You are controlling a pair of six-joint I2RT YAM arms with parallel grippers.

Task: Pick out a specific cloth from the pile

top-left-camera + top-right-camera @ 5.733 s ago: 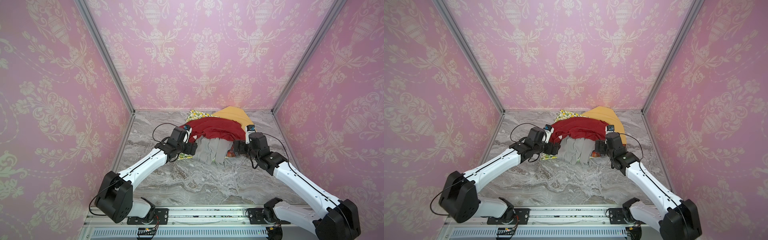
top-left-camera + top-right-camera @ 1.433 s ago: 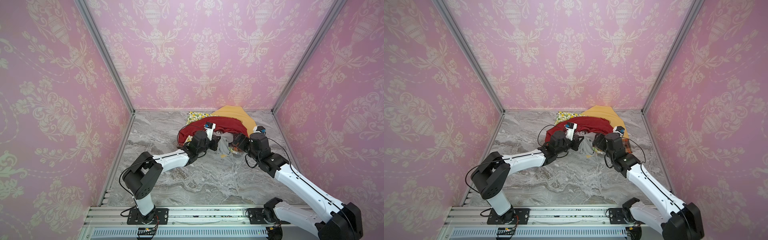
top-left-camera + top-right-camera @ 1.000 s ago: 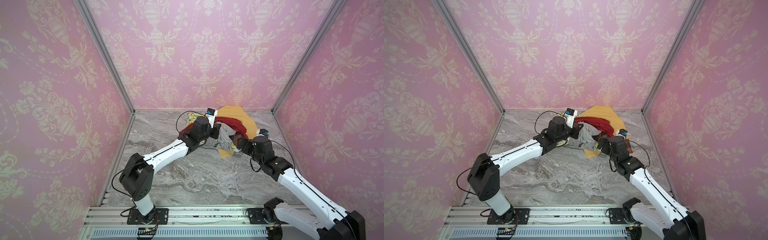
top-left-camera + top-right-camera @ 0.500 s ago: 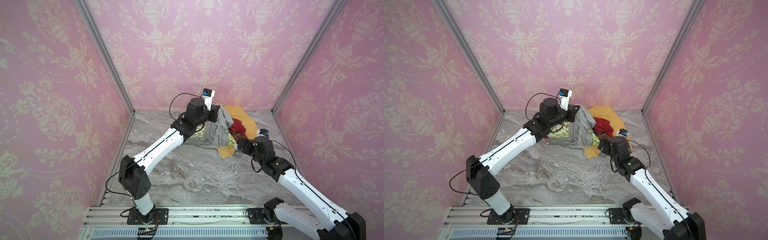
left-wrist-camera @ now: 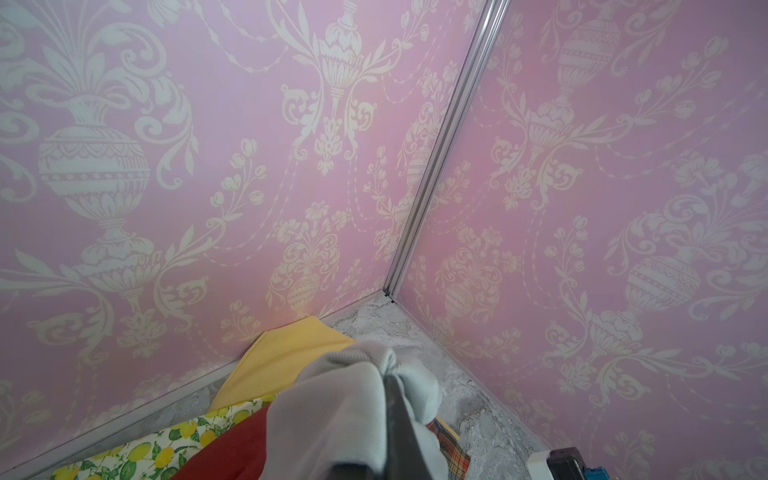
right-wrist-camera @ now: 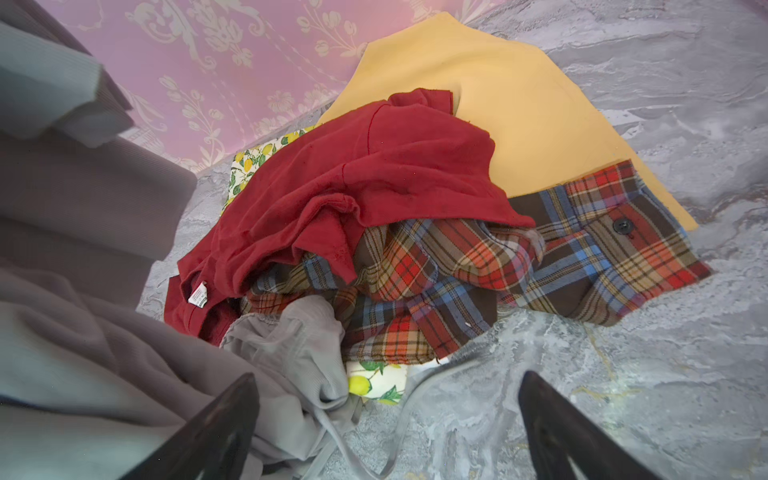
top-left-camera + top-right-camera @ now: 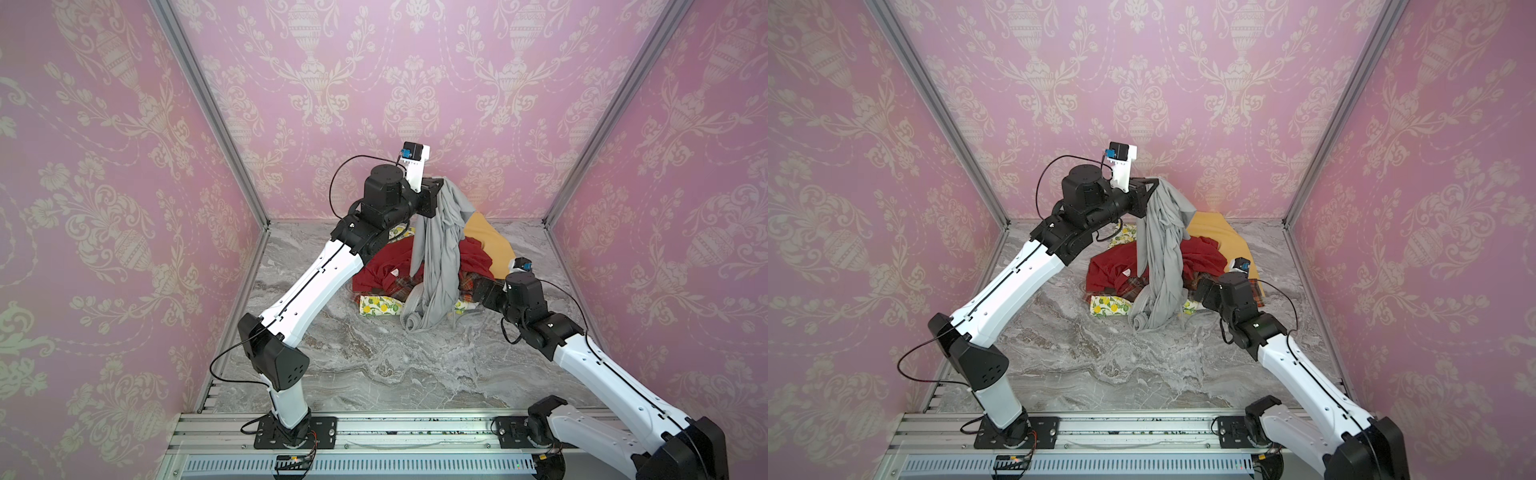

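Both top views: left end effector (image 7: 436, 194) clamps cloth (image 7: 440, 257) high to clear pile (image 7: 380, 270) at counter's (image 7: 374, 365) back; right end effector (image 6: 386, 382) splayed, empty.

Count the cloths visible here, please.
5: grey cloth hanging from the left gripper; red shirt over the plaid shirt; lemon-print cloth underneath; yellow cloth at the back. Others may be hidden.

Both top views look down from high in front onto the whole counter (image 7: 374, 374) and pile (image 7: 374, 274). The left wrist camera faces a wall corner (image 5: 432, 166); the right wrist camera looks closely at the pile.
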